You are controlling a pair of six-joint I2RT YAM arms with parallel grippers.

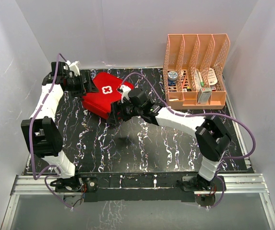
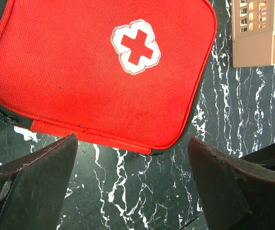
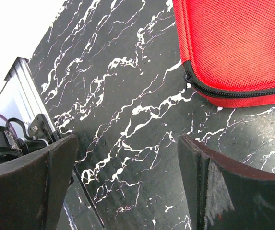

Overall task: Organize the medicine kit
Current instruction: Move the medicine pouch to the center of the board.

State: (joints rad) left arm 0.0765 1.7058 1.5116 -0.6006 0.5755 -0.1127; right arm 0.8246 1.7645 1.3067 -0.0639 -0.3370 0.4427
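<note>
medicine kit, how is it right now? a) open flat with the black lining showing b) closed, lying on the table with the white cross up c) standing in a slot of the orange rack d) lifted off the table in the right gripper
b: the medicine kit lies flat on the table with its white cross facing up, and the zip along its edge is closed where the right wrist view shows it.

A white cross emblem (image 2: pixel 136 46) marks the medicine kit (image 2: pixel 70 91).
</note>
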